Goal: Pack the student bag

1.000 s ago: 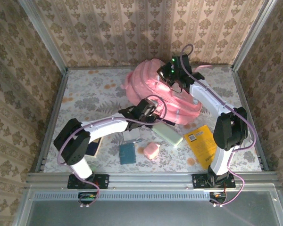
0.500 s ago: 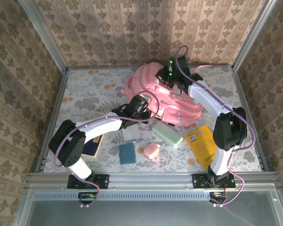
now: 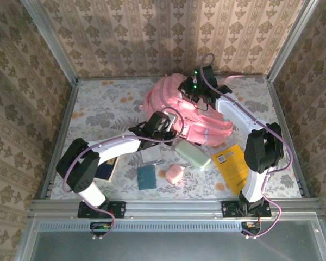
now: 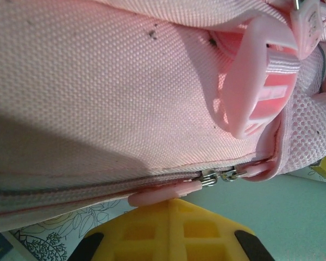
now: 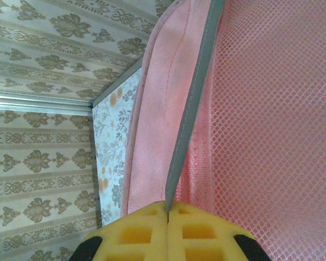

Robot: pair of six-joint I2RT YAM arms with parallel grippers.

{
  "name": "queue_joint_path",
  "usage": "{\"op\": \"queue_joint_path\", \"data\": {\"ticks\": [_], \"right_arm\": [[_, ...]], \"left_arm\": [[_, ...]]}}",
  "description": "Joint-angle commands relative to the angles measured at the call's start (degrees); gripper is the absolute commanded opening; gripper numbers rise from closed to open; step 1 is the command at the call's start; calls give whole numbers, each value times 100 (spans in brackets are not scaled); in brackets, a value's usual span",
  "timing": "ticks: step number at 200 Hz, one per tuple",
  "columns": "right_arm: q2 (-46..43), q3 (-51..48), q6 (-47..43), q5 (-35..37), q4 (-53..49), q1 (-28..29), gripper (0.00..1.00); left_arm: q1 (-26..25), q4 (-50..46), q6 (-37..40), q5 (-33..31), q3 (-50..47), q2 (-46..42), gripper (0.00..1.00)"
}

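Note:
The student bag (image 3: 174,100), a big pink backpack, lies at the back middle of the table. My right gripper (image 3: 193,89) sits on top of it, shut on the grey trim strip (image 5: 193,114) that borders its pink mesh panel (image 5: 271,125); the strip runs straight into the seam between the yellow fingertips (image 5: 152,231). My left gripper (image 3: 162,124) is at the bag's near edge, shut. A pink zipper pull (image 4: 163,194) lies across its yellow fingertips (image 4: 144,231), below the closed zipper (image 4: 98,185). I cannot tell whether the pull is pinched.
In front of the bag lie a mint green case (image 3: 193,154), a yellow book (image 3: 232,163), a small pink pouch (image 3: 174,174), a blue square pad (image 3: 146,176), a pale flat item (image 3: 151,156) and a dark blue book (image 3: 106,169). Metal rails border the table.
My right gripper has come down slightly with the bag's trim. My left gripper turned slightly at the bag's near edge.

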Motion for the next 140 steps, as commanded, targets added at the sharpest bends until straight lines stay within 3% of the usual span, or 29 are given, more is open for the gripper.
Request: {"op": "queue_joint_path", "data": {"ticks": [1, 75, 140], "right_arm": [[0, 270, -31, -212, 211, 26, 0], [68, 347, 90, -346, 241, 34, 0], [106, 342, 43, -421, 272, 52, 0]], "left_arm": [[-17, 121, 89, 160, -18, 23, 0], [0, 216, 41, 450, 28, 296, 4], [40, 280, 37, 427, 53, 334, 0]]}}
